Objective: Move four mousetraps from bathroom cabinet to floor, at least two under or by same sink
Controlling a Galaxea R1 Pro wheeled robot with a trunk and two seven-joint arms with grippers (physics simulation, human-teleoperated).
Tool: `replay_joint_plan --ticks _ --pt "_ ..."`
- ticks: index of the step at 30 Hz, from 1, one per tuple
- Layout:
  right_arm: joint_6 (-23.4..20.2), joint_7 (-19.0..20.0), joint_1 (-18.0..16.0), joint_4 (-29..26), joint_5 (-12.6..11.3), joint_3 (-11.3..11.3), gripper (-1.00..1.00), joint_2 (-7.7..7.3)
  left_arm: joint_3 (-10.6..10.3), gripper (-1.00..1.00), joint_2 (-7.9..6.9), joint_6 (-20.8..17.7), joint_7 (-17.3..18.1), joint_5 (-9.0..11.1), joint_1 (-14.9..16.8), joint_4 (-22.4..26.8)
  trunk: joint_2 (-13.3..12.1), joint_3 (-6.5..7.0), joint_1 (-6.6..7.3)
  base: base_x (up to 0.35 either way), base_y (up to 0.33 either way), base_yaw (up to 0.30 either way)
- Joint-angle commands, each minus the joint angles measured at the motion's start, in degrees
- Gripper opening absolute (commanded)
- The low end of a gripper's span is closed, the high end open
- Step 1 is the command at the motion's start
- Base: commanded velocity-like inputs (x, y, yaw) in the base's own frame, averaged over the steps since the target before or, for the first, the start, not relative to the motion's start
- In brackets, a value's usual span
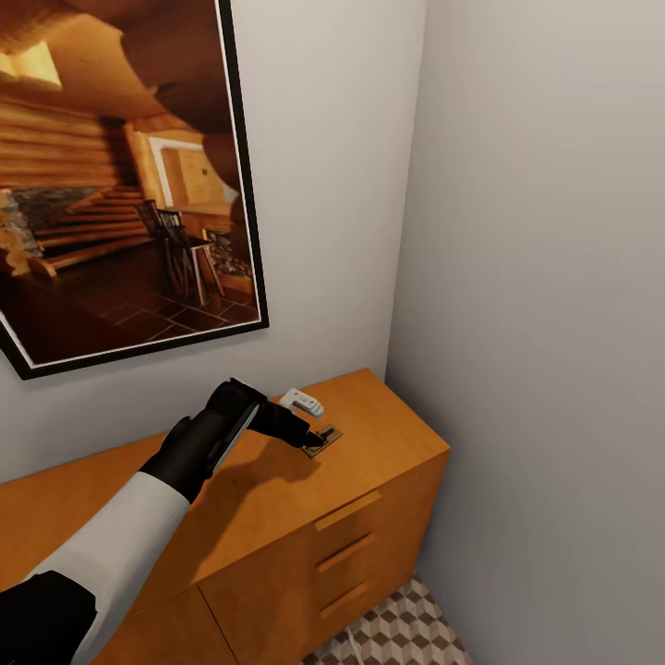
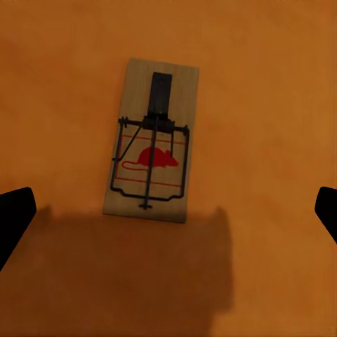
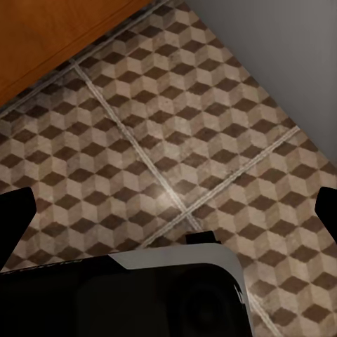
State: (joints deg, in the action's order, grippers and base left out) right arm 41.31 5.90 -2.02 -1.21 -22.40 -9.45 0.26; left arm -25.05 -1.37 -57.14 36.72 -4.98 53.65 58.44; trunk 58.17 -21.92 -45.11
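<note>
Left arm (image 1: pixel 139 526): white cylindrical forearm shell between black sections; a black upper segment near the shoulder end, a glossy black wrist housing with rounded, faceted contours ahead of the white part. Left gripper (image 1: pixel 319 438): black, slim, tapering beyond the wrist housing; in the left wrist view its two fingertips (image 2: pixel 14 217) are plain matte black blunt tabs. Right gripper: fingertips (image 3: pixel 14 214) likewise matte black and blunt. Behind them, a dark glossy body panel (image 3: pixel 140 298) with a white rounded edge band and a small black block on top.
</note>
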Motion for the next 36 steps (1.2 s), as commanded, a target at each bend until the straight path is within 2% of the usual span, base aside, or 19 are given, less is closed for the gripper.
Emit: replay_joint_plan --ticks 1,28,36 --pt "0.2 0.4 0.0 0.1 -0.6 -0.2 1.00 0.02 -0.1 1.00 -0.04 -0.1 0.5 -0.5 0.1 0.1 0.0 -0.10 0.00 0.000 0.000 0.000" --pt "0.2 0.4 0.0 0.1 -0.6 -0.2 1.00 0.09 -0.3 1.00 0.01 -0.1 0.5 -0.5 0.1 0.0 0.0 -1.90 0.00 0.001 0.000 0.000" --pt "0.2 0.4 0.0 0.1 -0.6 -0.2 1.00 0.09 -0.8 1.00 0.05 -0.1 0.5 -0.5 0.1 -0.6 0.0 -1.96 0.00 0.142 0.000 0.000"
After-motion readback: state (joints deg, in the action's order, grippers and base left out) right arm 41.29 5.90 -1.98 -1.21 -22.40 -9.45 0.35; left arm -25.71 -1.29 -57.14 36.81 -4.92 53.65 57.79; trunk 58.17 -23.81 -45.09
